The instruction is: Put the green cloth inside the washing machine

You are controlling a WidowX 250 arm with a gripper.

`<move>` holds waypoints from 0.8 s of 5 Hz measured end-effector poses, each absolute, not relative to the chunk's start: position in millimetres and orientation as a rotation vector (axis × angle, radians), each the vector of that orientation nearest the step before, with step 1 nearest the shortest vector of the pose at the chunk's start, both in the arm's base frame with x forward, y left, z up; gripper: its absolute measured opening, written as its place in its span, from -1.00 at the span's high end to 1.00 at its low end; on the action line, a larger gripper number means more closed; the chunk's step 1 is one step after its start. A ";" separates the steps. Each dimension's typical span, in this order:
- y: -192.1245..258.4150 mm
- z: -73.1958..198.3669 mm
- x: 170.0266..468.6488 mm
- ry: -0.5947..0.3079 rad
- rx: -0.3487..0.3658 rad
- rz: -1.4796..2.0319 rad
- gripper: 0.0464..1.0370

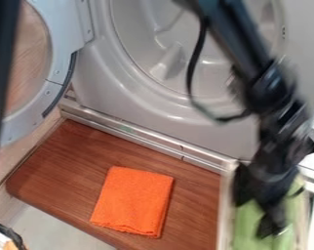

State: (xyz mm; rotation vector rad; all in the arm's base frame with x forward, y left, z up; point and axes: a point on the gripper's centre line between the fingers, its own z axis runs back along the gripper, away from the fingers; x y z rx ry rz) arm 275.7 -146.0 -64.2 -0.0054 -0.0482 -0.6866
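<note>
The wooden board [62,166] has its far side along a metal rail [147,139], with the washing machine [101,88] rising just beyond; its right side meets a pale strip [225,207]; its rounded left corner and slanting near edge border a pale surface [49,224]. The round door [58,46] stands swung open beyond the board's left part, so it leaves the drum's mouth uncovered; the black arm [241,39] comes down from above, crossing in front of that mouth, a cable [193,73] looping beside it.

The gripper [272,231] hangs to the right of the board, past the pale strip; the green cloth [244,227] is there too, below the jaws in the view and showing on both sides of them; I cannot tell whether the jaws are spread or pressed together, nor whether they touch the cloth.

The drum [147,29], beyond the board's far side, has raised, pale fins inside, partly hidden by the arm; the green cloth is outside it. An orange cloth [133,200] lies folded flat on the board, one corner near the board's near edge.
</note>
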 end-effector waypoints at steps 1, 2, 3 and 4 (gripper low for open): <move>-142.7 -77.7 274.5 -0.075 -0.006 -0.666 -0.92; -145.4 -79.7 274.3 -0.080 -0.015 -0.665 -0.82; -146.8 -79.6 273.2 -0.080 -0.023 -0.673 -0.36; -143.9 -76.9 266.4 -0.093 -0.026 -0.677 0.10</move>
